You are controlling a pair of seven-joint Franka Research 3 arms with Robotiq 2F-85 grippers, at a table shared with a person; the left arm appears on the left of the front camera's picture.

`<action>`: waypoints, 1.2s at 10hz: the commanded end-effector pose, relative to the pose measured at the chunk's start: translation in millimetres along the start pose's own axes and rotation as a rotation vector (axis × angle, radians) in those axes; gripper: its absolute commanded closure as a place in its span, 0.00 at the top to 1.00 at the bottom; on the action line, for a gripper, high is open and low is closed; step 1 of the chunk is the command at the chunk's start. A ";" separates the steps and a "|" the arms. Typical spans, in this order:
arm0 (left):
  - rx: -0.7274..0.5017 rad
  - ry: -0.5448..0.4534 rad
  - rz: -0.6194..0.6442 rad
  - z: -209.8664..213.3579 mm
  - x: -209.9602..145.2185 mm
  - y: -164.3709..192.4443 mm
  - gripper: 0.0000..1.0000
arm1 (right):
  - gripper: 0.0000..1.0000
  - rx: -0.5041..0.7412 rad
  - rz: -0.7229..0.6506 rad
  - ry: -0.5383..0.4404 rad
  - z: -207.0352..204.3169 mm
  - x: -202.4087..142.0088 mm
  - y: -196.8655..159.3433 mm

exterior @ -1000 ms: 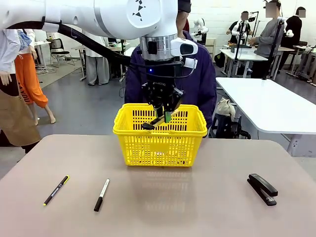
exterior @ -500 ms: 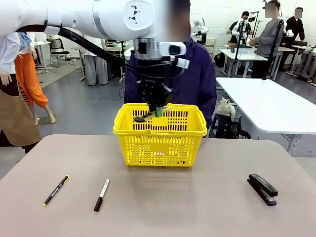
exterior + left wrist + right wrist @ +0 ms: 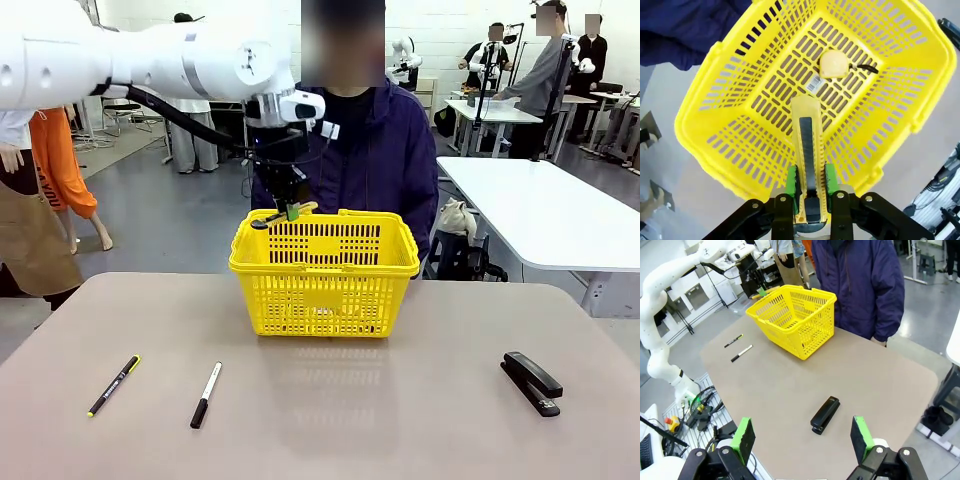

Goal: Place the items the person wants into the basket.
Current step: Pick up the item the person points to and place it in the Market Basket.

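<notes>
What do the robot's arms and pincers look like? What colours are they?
The left arm is a fat, round white tube with a small black mark on it and a black cable running under it. The left pincer is black. The right pincer has two black fingers with bright green pads.

Tape measure (image 3: 832, 65) in basket (image 3: 320, 295); knife (image 3: 807, 165) apparently above rim; stapler (image 3: 532, 382) right.

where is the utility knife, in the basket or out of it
Out. The left gripper is shut on the utility knife, holding it in the air above the basket.
</notes>
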State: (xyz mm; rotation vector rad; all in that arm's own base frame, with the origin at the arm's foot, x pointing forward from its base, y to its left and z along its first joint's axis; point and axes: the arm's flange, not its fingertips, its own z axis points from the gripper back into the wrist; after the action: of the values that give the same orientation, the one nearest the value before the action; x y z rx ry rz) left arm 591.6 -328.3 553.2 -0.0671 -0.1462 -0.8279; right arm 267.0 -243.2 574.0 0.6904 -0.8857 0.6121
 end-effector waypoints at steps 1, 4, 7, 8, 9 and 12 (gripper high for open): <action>0.051 -0.020 -0.015 -24.7 9.0 -9.0 0.26 | 1.00 0.013 0.015 -0.032 0.2 3.9 -1.2; 0.138 -0.027 -0.020 -61.5 15.8 -16.9 0.26 | 1.00 0.013 0.015 -0.032 0.2 3.9 -1.2; 0.134 0.008 -0.048 -95.5 26.5 -15.9 0.26 | 1.00 0.013 0.015 -0.032 0.2 3.9 -1.2; 0.115 0.019 -0.068 -103.1 29.3 -16.9 0.26 | 1.00 0.013 0.015 -0.032 0.2 3.9 -1.2; 0.099 0.038 -0.078 -110.8 30.8 -16.5 0.26 | 1.00 0.013 0.015 -0.032 0.2 3.9 -1.2; 0.090 0.048 -0.104 -116.5 32.3 -20.3 0.28 | 1.00 0.013 0.015 -0.032 0.2 3.9 -1.2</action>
State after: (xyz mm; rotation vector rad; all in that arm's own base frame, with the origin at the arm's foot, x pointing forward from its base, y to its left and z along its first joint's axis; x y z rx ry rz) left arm 605.5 -379.0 437.4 0.0379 -0.1477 -0.9037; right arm 266.9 -243.2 574.0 0.6902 -0.8858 0.6132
